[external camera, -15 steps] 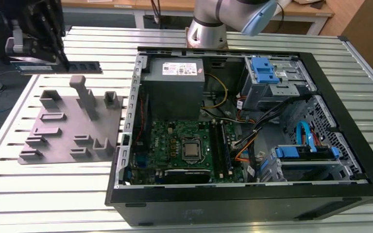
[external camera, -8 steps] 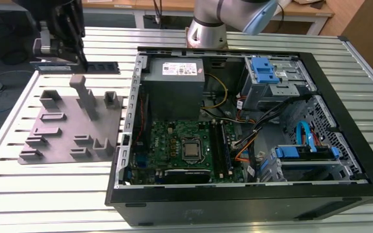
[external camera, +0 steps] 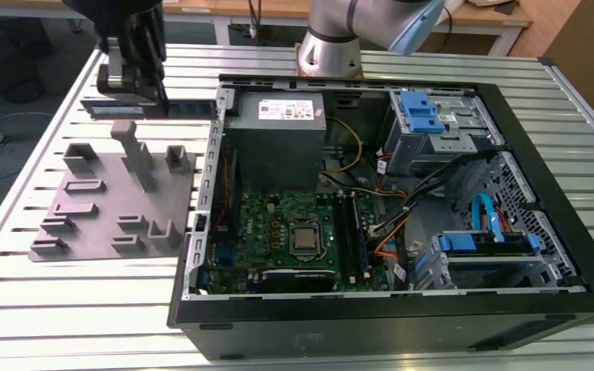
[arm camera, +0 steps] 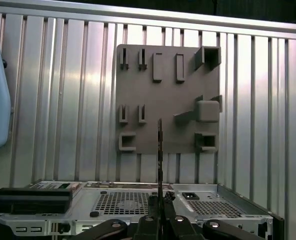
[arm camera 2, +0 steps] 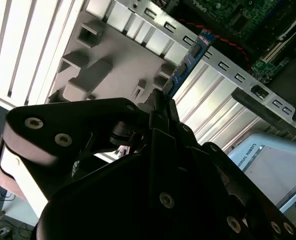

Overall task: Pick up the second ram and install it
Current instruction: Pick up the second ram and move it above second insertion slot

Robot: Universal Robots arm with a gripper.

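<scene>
My pincer (arm camera 2: 160,104) is clenched on the second ram (arm camera 2: 189,62), and the stick comes out straight from between its fingers. It hangs over the grey holder plate (arm camera: 168,95) on the slatted worktop (arm camera: 63,100), near the open computer case (external camera: 401,193).

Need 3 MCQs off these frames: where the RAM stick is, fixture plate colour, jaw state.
1. Where is the second ram?
A) held by the gripper, outside the PC case
B) seated inside the case
C) in a person's hand

2. The fixture plate is:
A) red
B) grey
C) yellow

3. The jaws are:
A) open and empty
B) shut on nothing
C) shut on the ram

Key:
1 A, the stick juts from the gripper at the exterior view's left of the case.
2 B, it is plain grey in every view.
3 C, both wrist views show the stick pinched.
</scene>
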